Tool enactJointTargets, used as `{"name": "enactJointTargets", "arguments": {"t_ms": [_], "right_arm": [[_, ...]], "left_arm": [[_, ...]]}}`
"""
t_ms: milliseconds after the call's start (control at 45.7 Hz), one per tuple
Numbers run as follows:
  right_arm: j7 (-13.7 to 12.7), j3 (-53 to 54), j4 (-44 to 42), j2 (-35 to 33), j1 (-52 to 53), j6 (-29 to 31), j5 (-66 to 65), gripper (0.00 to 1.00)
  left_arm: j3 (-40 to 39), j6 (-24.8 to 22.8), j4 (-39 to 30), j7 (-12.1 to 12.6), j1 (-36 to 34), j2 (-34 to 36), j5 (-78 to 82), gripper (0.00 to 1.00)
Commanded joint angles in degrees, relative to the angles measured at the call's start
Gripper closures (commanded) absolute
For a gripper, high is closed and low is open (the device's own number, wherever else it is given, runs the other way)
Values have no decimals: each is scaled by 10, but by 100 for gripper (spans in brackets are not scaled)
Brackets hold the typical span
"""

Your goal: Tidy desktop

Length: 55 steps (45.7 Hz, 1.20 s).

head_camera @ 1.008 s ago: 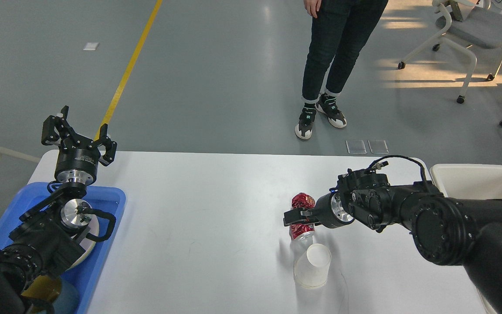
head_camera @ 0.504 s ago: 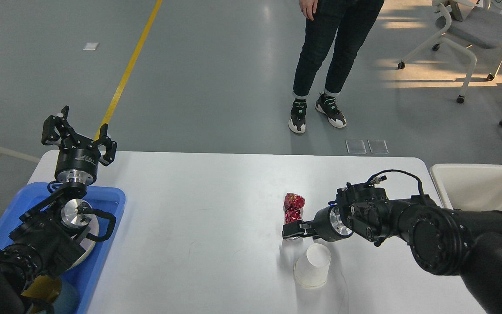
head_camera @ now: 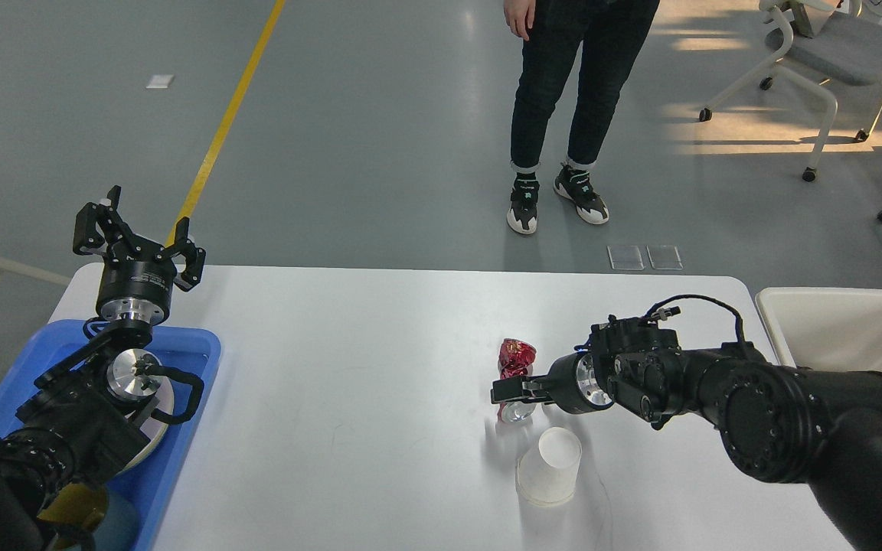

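Observation:
The desktop (head_camera: 349,367) is a wide white tabletop that fills the lower part of the head view. A crushed red can (head_camera: 517,357) sits right of its centre, with a silver end showing below the fingers. My right gripper (head_camera: 508,392) comes in from the right and is shut across the can's middle. A clear plastic cup (head_camera: 550,465) stands just in front of the can. My left gripper (head_camera: 138,236) is raised at the far left corner, above the blue tray, open and holding nothing.
A blue tray (head_camera: 200,346) sits at the desktop's left edge under my left arm, with a white dish and a yellow item partly hidden in it. A cream-white bin (head_camera: 854,325) stands off the right edge. A person (head_camera: 563,115) stands beyond the far edge, with office chairs (head_camera: 831,53) at the back right.
My right gripper has moved only slightly, staying low at the red can near the cup. The person stepped left. My left arm is still.

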Motion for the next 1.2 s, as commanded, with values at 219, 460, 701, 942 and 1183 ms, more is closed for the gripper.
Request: {"name": "enactJointTargets", "arguments": {"t_ms": [219,460,701,942,1183], "right_arm": [[0,6,-3,0,-8,-29,0,7],[-1,6,5,1,-10,-22,-1,60],[-1,6,15,0,-8,-16,-2,100],[-1,6,17,-2,7,23,-3,100],[-1,14,22,-7,44,29,-1,100]], "left_arm": [[1,0,1,0,0,0,0,3],[0,0,0,0,0,0,0,3],[0,0,0,0,0,0,0,4],[0,0,0,0,0,0,0,4],[1,0,0,0,0,0,0,4]]}}
